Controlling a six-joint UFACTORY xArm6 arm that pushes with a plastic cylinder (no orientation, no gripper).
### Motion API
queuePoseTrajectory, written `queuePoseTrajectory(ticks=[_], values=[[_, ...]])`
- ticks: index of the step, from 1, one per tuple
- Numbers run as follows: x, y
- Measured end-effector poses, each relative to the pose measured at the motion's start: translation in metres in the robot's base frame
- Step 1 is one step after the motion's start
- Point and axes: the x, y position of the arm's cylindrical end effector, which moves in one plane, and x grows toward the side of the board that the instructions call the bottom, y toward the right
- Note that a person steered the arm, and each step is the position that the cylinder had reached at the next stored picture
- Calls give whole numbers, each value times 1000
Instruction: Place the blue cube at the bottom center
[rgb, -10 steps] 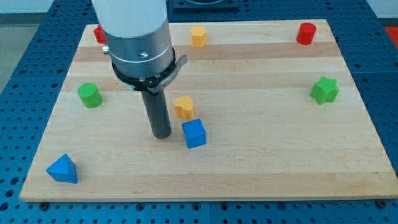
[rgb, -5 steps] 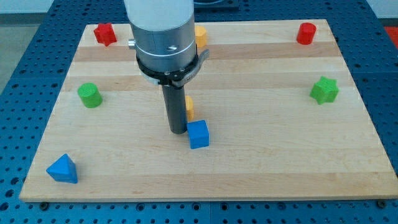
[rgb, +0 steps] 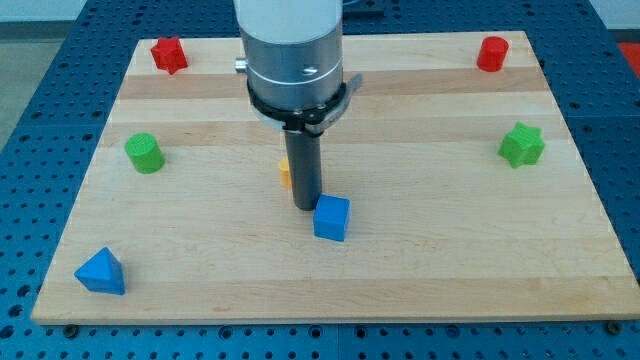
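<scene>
1. Camera view: my tip (rgb: 305, 206) rests on the table (rgb: 450, 250), touching the blue cube (rgb: 331, 218) at its 10 o'clock corner.
2. Blue cube sits near table centre, slightly toward 6 o'clock.
3. Orange block (rgb: 285, 172) is mostly hidden behind the rod.
4. No gripper fitted; nothing held.

My tip (rgb: 305, 205) stands on the bench (rgb: 450, 260), touching the blue cube (rgb: 331, 218) at its left-far corner.
</scene>
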Motion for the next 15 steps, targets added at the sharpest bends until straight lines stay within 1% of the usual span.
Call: queuePoseTrajectory(ticks=[3, 5, 9, 12, 15], values=[[-10, 30], [-8, 35], [34, 38], [52, 48], [55, 49]])
